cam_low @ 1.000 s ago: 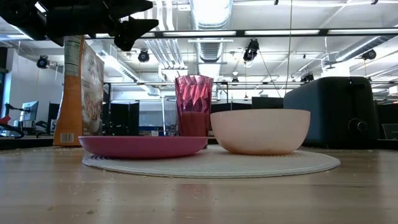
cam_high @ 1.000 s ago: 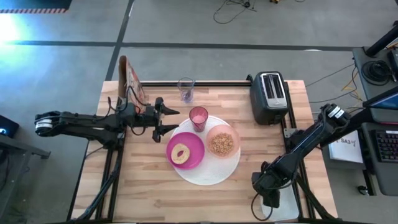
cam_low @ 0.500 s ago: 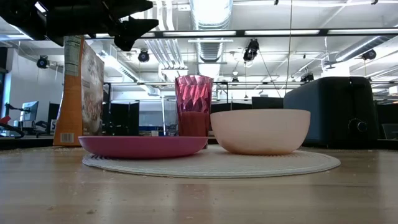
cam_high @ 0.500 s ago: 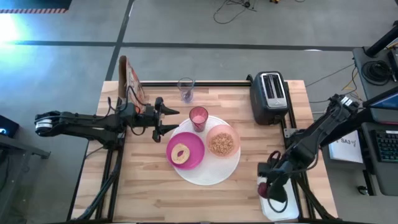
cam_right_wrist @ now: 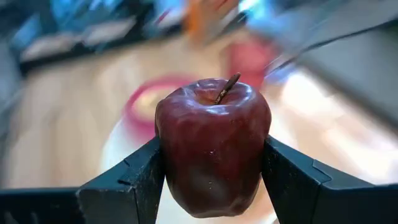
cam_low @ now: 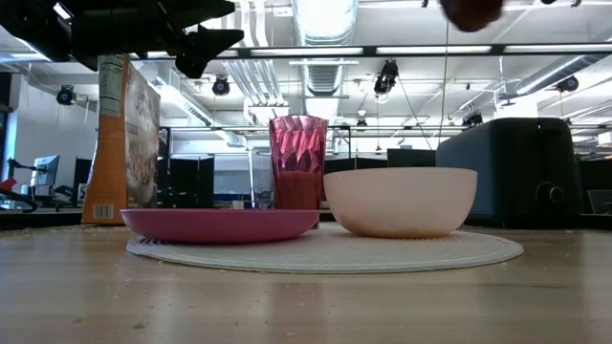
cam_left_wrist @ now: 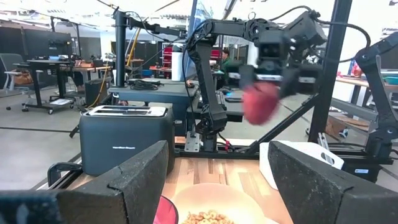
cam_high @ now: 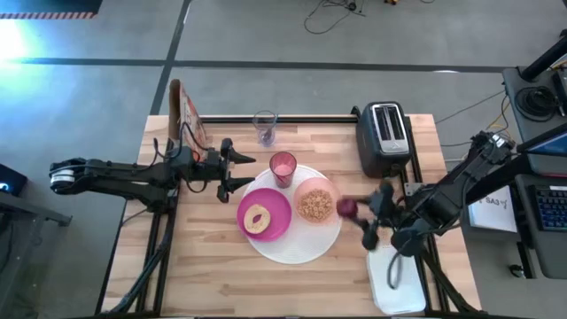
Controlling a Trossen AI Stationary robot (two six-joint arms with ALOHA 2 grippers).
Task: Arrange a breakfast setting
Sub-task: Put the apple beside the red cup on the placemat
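While the right gripper (cam_high: 354, 213) clasps the dark red round apple (cam_high: 346, 207) above the big white plate's (cam_high: 301, 252) right rim, lower it gently there, left gripper (cam_high: 237, 170) idling agape by the pink tumbler (cam_high: 283, 166).

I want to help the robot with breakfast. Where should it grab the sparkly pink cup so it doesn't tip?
Probably around the middle of the pink tumbler's upright wall, coming in level from the left, where the open left gripper waits. The pale pink bowl sits close on its other side, and the magenta plate lies low in front, so a mid-height side grip looks clearest.
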